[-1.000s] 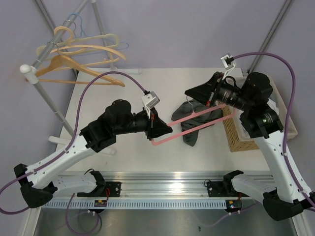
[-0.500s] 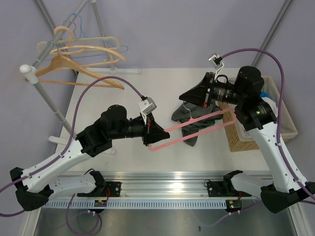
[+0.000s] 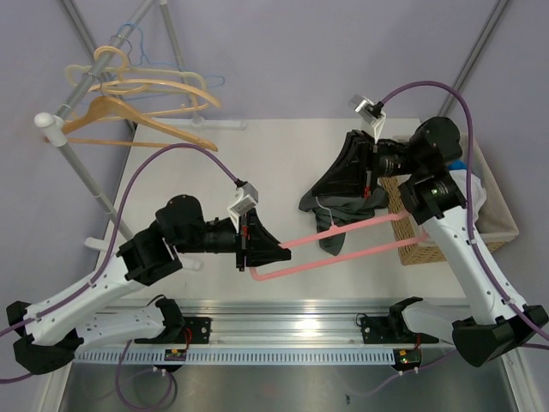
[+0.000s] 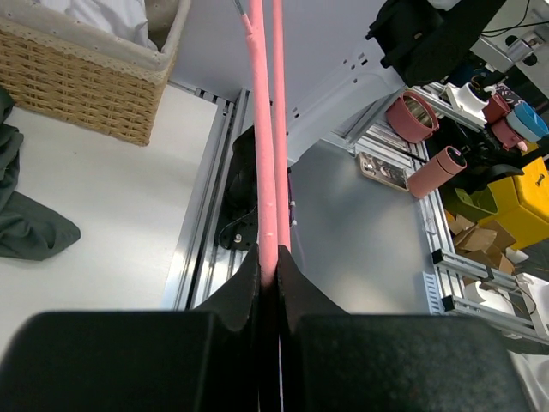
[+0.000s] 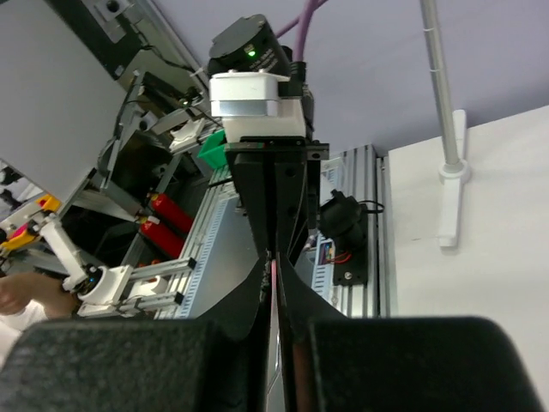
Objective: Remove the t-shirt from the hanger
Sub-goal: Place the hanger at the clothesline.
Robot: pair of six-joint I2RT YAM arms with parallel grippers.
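The pink hanger is held slanted in the air above the table's near middle. My left gripper is shut on its left end. In the left wrist view its two pink bars run straight out from the closed gripper. The dark grey t-shirt is bunched on the table, below and behind the hanger; a fold shows at the left. My right gripper is high above the table, at the hanger's thin hook. Its jaws stand a thin slit apart with no cloth between them.
A wicker basket with white lining stands at the right, below the hanger's right end, also seen as the basket. A rack with wooden hangers stands at the back left. The arms' rail runs along the near edge.
My left arm has drawn back to the left and nearer, pulling the hanger with it. The right gripper has moved nearer, and its jaws have parted to a slit.
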